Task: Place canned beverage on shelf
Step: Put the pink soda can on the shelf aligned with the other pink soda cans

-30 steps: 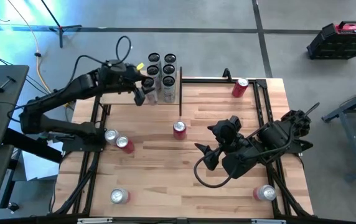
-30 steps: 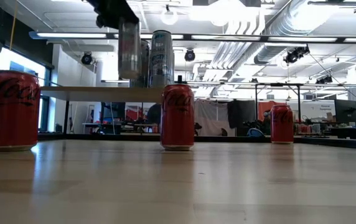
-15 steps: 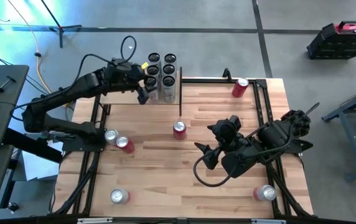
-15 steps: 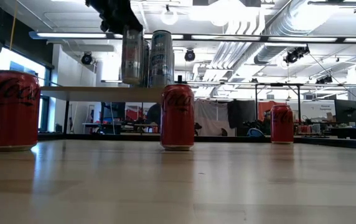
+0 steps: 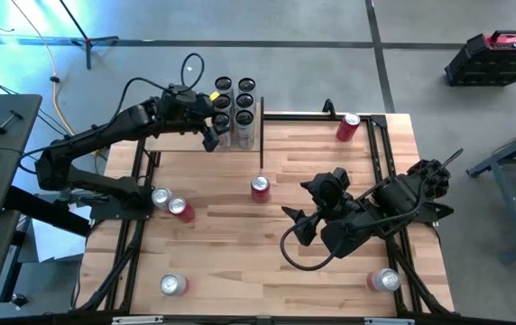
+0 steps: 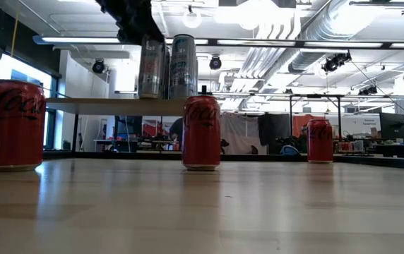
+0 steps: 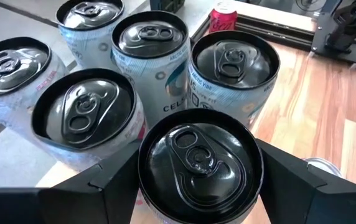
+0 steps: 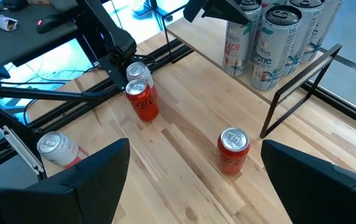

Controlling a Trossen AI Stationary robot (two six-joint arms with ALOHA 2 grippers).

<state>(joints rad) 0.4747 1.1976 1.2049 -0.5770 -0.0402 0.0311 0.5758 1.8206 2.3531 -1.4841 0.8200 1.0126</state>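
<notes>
Canned beverage, a tall pale can with a dark top, is held between the jaws of the left gripper at the shelf, which stands at the far left corner of the table. In the low view its base is seen level with the shelf board, just beside five similar tall cans already standing there. The right gripper is held over the middle of the table with its jaws spread wide and nothing between them. Red cans are scattered upright on the table, one just before the right gripper.
</notes>
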